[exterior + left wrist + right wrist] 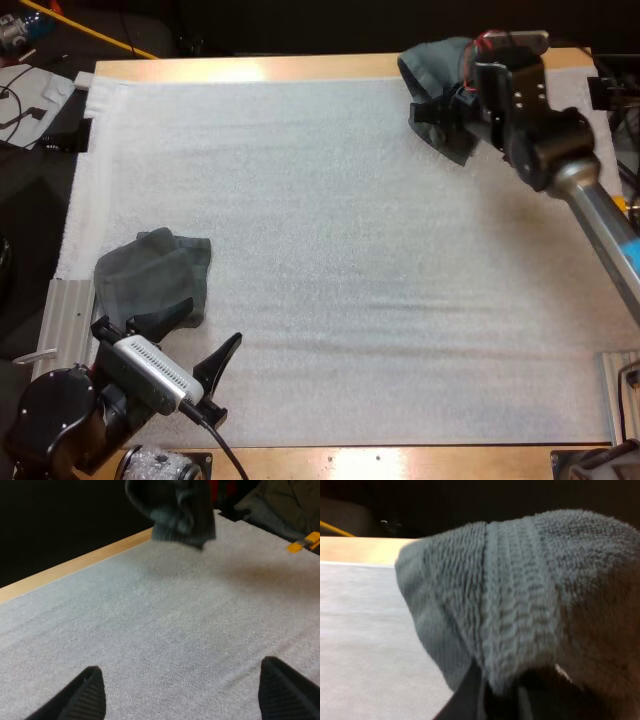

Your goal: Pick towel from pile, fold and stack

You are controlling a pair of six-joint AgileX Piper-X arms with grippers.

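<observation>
1. Left gripper [195, 338], low at the near left edge of the white mat [330, 250]: its jaws stand wide apart and hold nothing.
2. Near towel [152, 278], just beyond the left gripper: it lies flat on the mat, roughly folded and apart from the jaws. It is probably the start of the stack.
3. Middle of the mat, on the wooden table [300, 68]: the surface where a fold would be laid out.
4. Right gripper [440, 108], at the far right corner: its jaws are closed on the lifted towel [432, 62], which hangs bunched above the mat.
5. Step in hand: the pick, apparently at the lift. The next move calls for carrying the lifted towel toward mid-mat and spreading it flat. The left gripper would then take a free corner for the fold.
</observation>
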